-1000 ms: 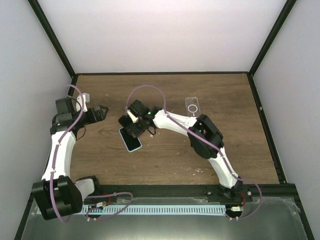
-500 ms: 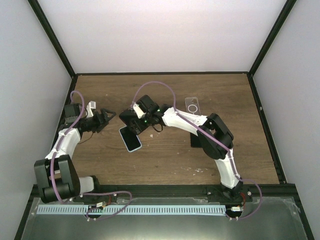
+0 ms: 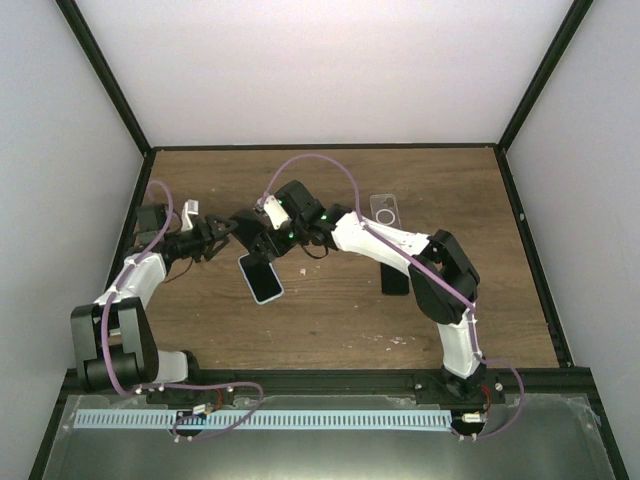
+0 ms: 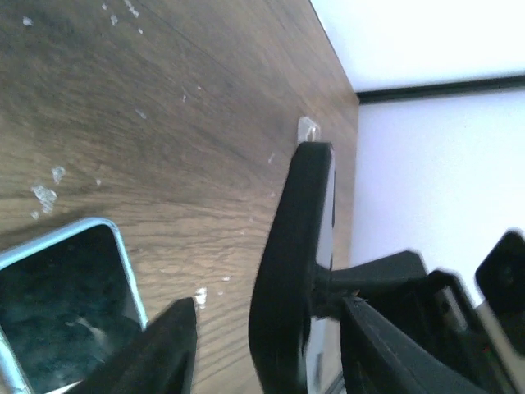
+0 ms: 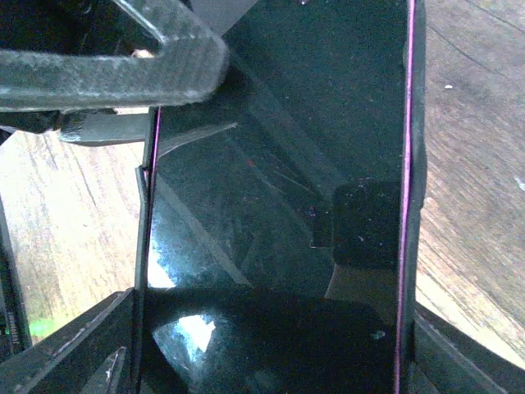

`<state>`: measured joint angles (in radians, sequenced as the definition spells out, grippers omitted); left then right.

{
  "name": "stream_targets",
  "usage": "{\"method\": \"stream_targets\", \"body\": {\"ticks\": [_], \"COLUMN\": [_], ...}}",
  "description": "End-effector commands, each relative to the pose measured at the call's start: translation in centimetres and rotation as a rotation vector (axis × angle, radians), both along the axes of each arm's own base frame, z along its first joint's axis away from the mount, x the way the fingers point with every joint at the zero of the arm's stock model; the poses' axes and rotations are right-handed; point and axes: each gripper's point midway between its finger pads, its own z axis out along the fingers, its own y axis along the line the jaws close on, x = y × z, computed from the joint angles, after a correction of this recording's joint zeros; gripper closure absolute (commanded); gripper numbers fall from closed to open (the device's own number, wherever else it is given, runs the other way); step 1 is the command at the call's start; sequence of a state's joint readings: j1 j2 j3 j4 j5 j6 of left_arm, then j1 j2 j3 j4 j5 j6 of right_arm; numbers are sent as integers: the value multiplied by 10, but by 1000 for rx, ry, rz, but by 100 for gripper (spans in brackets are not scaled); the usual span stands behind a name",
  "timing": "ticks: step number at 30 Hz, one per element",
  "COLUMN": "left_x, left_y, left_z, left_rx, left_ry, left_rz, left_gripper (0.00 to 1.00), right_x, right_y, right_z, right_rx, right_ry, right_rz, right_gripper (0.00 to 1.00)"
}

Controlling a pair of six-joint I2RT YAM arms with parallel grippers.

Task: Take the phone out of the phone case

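My right gripper (image 3: 264, 238) (image 5: 275, 328) is shut across the width of a black phone in a dark phone case (image 3: 250, 228) (image 5: 279, 189) and holds it on edge above the table. A thin purple line runs down each long side of the phone. In the left wrist view the phone (image 4: 291, 263) stands edge-on between the fingers of my left gripper (image 3: 226, 233) (image 4: 271, 305). Those jaws straddle its end with a gap on both sides. One left finger (image 5: 123, 74) shows at the top of the right wrist view.
A second phone with a light blue rim (image 3: 261, 278) (image 4: 66, 304) lies screen up on the wood table just below both grippers. A clear case (image 3: 384, 211) lies at the back right. A flat black object (image 3: 395, 280) lies beside the right arm.
My left gripper has moved right from the table's left side to the held phone, and its jaws have narrowed around it. The right gripper has shifted the phone slightly back and up.
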<state>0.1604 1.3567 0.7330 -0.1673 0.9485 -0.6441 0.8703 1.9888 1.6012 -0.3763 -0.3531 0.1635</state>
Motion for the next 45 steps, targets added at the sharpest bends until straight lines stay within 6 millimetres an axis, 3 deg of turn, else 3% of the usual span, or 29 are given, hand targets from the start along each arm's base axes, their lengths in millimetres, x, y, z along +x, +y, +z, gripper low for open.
{"method": "stream_targets", "body": {"ticks": [1,7,10,15,22,27,31,40,45], "left_x": [9,14,14,12,-6,-25,-42,-74,-87], "left_y": [-5,-8,-9,-14,-34,-49,-66,-113,-129], "left_z": [14,29,37,62,114,147,165,181,194], "left_rx": [-43,-70,-72,-39,36,53,86,129,71], "left_ry": [-31,-66,-87,-185,-454,-658,-797,-989,-1054], "left_rz": [-16,-35,-50,-115,-300,-426,-545,-823,-888], "left_gripper": [59,89,100,100,100,100,100,100,100], "right_x": [-5,-4,0,13,30,21,11,-45,-56], "right_y": [16,11,1,-34,-87,-117,-139,-142,-142], "right_z": [62,67,68,89,139,172,186,188,195], "right_rx": [141,136,111,82,138,220,259,338,395], "right_ry": [-79,-113,-148,-275,-386,-390,-383,-246,-210], "right_rz": [44,38,36,31,19,139,188,446,487], "right_gripper": [38,35,27,0,0,0,0,0,8]}}
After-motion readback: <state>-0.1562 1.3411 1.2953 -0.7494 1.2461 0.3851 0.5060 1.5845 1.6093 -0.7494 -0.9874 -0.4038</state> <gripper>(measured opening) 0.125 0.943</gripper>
